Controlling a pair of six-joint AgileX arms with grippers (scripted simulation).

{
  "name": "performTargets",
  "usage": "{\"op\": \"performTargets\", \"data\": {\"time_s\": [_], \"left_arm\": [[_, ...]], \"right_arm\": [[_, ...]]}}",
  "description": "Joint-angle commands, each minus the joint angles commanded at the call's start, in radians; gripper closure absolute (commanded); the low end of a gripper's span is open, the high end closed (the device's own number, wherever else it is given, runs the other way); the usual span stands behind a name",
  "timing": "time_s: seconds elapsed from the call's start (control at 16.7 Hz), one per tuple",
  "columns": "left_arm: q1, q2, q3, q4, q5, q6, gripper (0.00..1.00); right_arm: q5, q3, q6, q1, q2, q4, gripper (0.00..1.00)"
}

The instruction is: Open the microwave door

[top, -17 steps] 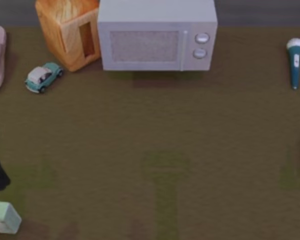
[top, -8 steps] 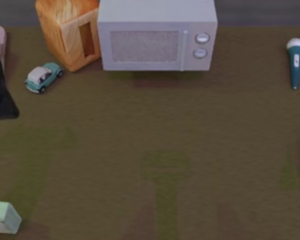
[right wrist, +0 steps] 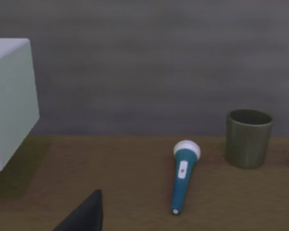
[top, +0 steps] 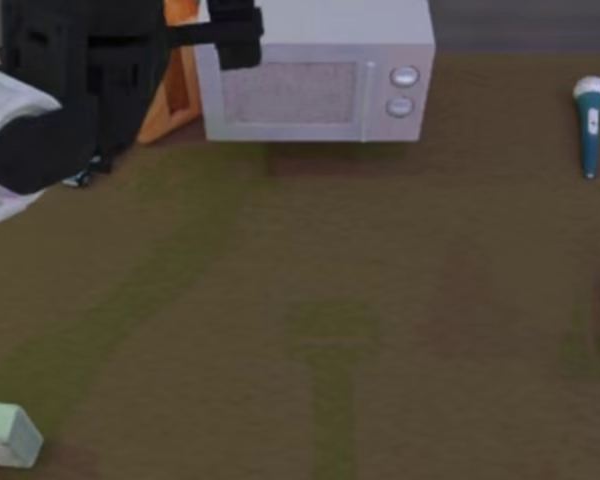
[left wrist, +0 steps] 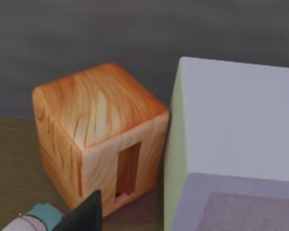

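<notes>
Approaching with the left gripper [top: 234, 38], grip state impossible to tell, at upper left over the microwave [top: 330, 22], whose shut microwave door [top: 290, 92] sits top centre, and probably needing next to hook the door's edge and swing outward.

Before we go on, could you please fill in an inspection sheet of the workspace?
Surface: brown table, bare in the middle.
Job's things: microwave at the far edge; door shut.
Clutter: wooden box beside the microwave's left side, toy car by it, microphone at right, cup beyond it, pale block at near left.
Grippers: left gripper over the microwave's top left corner, apart from the door; right arm not in the top view, only a dark fingertip in its wrist view.
Cables: nothing seen.
Surroundings: plain grey backdrop.
</notes>
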Motion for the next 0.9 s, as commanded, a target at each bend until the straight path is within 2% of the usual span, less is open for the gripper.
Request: {"op": "performTargets", "data": {"time_s": [0.24,0.48,0.66,0.9], "left_arm": [[-0.139,0.376,0.265,-0.013,-0.125,-0.074,0.0],[-0.234,0.618,0.442,-0.02,-0.207,-0.123,0.0],[-0.264,0.688,0.497,-0.022,-0.232,-0.139,0.0],[-0.265,0.691,0.499,-0.022,-0.233,-0.139,0.0]], "right_arm": [[0.0,0.0,0.0,0.0,0.0,0.0,0.0],[0.0,0.0,0.0,0.0,0.0,0.0,0.0],[0.0,0.0,0.0,0.0,0.0,0.0,0.0],[0.0,0.0,0.0,0.0,0.0,0.0,0.0]]}}
